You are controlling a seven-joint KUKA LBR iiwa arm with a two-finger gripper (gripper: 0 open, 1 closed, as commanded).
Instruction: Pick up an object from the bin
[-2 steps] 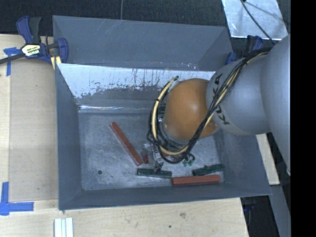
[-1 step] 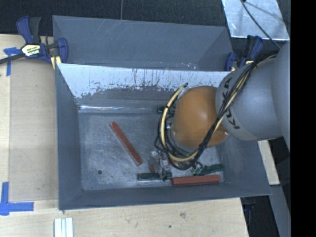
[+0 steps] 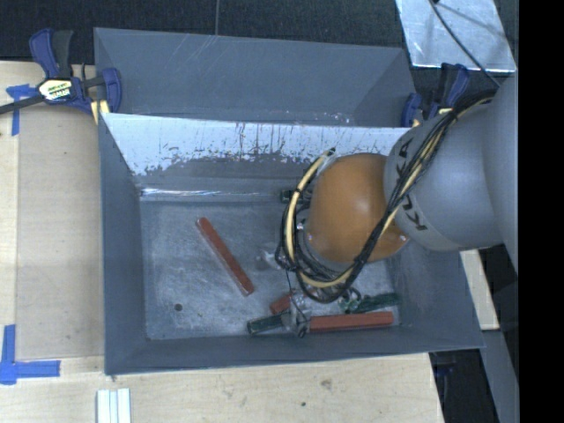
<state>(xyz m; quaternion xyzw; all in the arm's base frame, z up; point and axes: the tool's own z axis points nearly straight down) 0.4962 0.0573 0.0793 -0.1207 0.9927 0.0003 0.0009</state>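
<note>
End effector (image 3: 298, 317) is low at the lower edge of the bin (image 3: 119, 236), by a red stick (image 3: 352, 322); open or not, I cannot tell; center it, lift straight

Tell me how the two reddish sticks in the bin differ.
The left stick lies diagonally; the front stick lies level along the front wall of the bin. The left stick lies alone on bare floor; the front stick lies close to a dark green piece. Both are slim, reddish and lying flat.
</note>
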